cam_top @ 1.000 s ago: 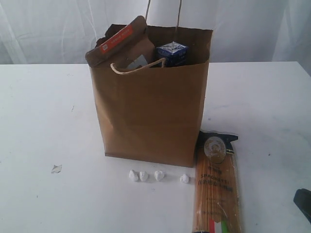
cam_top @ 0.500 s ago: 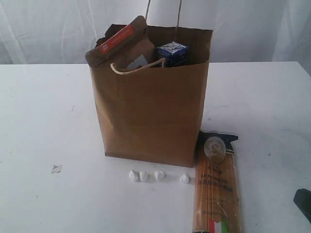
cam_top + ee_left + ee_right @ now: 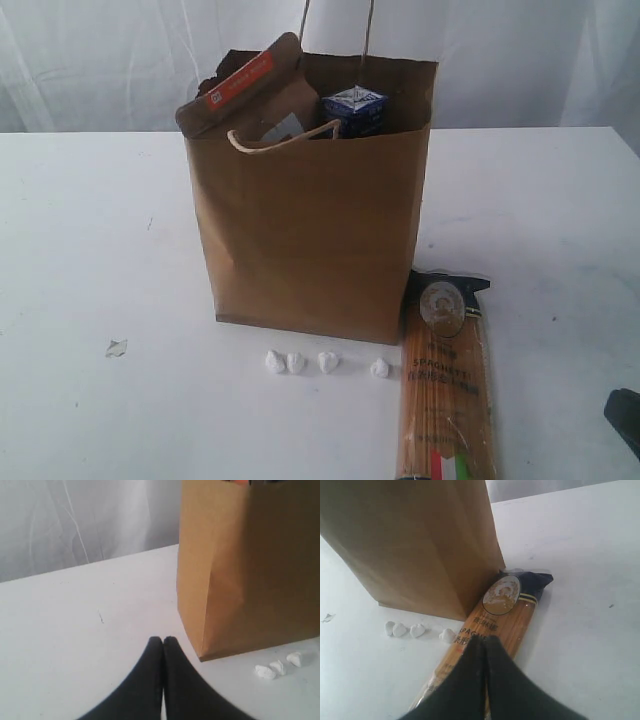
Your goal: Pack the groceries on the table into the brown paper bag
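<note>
The brown paper bag (image 3: 315, 240) stands upright and open near the middle of the white worktop (image 3: 90, 250), in front of a pale curtain (image 3: 100, 60). Its far handle (image 3: 338, 20) rises straight up, while the near handle (image 3: 285, 138) droops over the front rim. Two of the groceries are inside and poke out of the mouth: the brown-orange foil pouch (image 3: 245, 95) leans out at the bag's left side, its orange label strip showing, and the small blue-white carton (image 3: 354, 108) sits to its right, its top just above the rim. Something grey shows between them, too hidden to name. The spaghetti packet (image 3: 445, 385) lies flat on the worktop outside the bag, its dark end with the round emblem right at the bag's front right corner and its length running toward the near edge. A row of four white crumbs (image 3: 297, 362) lies just in front of the bag, beside the packet, and a small scrap (image 3: 117, 348) lies well apart to the left. The left hand (image 3: 163, 640) is clenched, its black fingers pressed tip to tip with nothing between them, held high and well short of the bag. The right hand (image 3: 483, 639) is likewise clenched and grasps nothing; its tips are in the air to the right of the spaghetti packet, not touching it. In the exterior view only a dark shape (image 3: 625, 415) shows at the right edge
</note>
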{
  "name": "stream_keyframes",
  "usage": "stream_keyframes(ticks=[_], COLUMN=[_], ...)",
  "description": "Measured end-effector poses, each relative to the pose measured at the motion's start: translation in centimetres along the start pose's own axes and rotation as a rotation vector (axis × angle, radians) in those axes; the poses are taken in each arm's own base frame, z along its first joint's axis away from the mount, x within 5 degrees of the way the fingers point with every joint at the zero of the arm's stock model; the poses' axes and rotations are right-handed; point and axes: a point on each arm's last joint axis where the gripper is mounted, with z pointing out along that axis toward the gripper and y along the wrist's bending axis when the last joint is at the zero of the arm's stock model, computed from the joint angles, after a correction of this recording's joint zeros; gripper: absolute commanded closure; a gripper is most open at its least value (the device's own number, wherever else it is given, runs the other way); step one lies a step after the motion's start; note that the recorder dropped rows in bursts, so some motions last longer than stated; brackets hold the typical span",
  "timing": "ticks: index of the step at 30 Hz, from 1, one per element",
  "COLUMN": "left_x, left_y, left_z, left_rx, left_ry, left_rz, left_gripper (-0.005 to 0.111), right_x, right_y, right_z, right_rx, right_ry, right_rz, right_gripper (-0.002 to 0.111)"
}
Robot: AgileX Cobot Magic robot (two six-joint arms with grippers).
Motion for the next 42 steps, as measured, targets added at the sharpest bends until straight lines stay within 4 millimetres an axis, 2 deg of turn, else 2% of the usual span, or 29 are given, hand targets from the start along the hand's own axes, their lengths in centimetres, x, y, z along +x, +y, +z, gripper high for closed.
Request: stream_keyframes(ticks=[5,14,34,36,39,42], left_x=[3.8,5.3,5.5,5.5,5.5,5.5], left_y=[-0.1,-0.3,-0.4,-0.4,-0.4,-0.4], left_z=[-1.2,-2.4,-2.4,-2.4,-2.4,-2.4], left_rx=[0.001,0.022,0.028,0.028,0.028,0.028], left_ry=[-0.022,-0.001,0.018,0.018,0.018,0.018], left_rz=[-0.044,-0.054,-0.070,-0.070,-0.070,-0.070], left_gripper=[0.107,0.107,0.107,0.107,0.107,0.107], right_x=[0.0,0.0,0.0,-0.4,-2.3,-3.3], right_y=[0.0,0.0,0.0,0.2,1.0,1.4], right_z=[0.0,0.0,0.0,0.0,-0.3,-0.7], right_rx=[0.000,0.000,0.001,-0.018,-0.125,-0.201], right_ry=[0.000,0.000,-0.001,-0.044,-0.255,-0.369], right_rz=[0.000,0.000,-0.004,0.009,0.106,0.194], right_gripper=[0.108,0.108,0.108,0.108,0.108,0.108])
